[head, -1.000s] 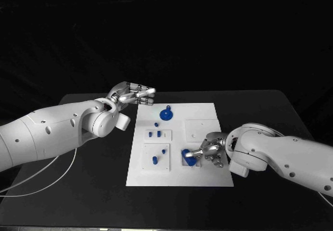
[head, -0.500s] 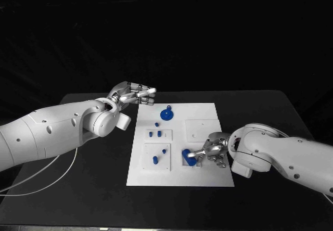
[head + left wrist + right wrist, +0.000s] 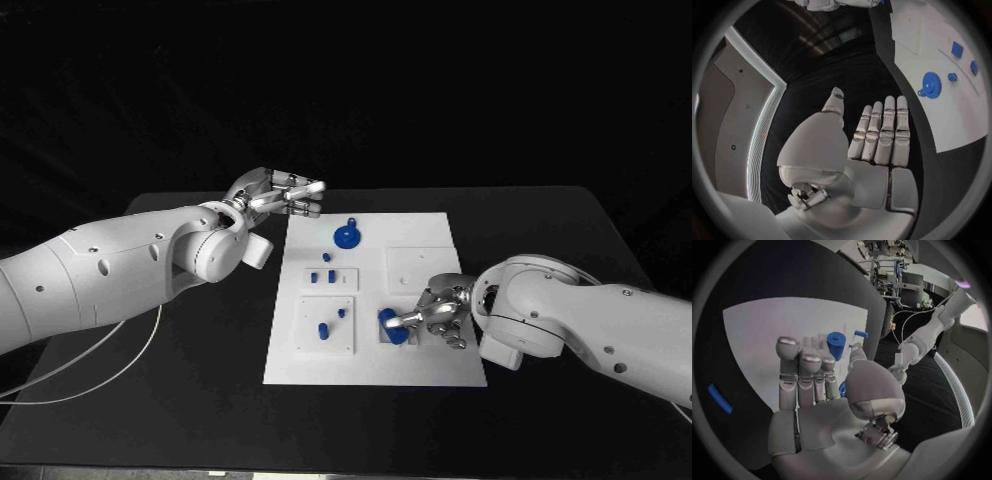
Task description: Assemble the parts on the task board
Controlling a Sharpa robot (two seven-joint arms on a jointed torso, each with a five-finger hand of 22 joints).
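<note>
The white task board point(image 3: 433, 232) lies in the middle of the table. My right hand point(image 3: 440, 316) rests over its near right part and pinches a blue cylindrical part point(image 3: 389, 325) between thumb and fingers. In the right wrist view the same part point(image 3: 836, 345) stands at the fingertips point(image 3: 787, 346) of that hand point(image 3: 820, 390). A blue gear with a handle point(image 3: 346, 237) lies on the far part of the board, and small blue pieces point(image 3: 327, 277) stand in the raised white blocks. My left hand point(image 3: 274, 192) hovers off the board's far left corner, fingers straight, holding nothing; it also appears in the left wrist view point(image 3: 873, 140).
Bare black table point(image 3: 173, 400) surrounds the board. A raised white block point(image 3: 415, 262) sits just beyond my right hand. The left wrist view shows the board point(image 3: 942, 115) with the gear point(image 3: 931, 84) beside my left hand's fingers.
My right hand's fingers have shifted slightly around the blue part. The left hand has stayed still.
</note>
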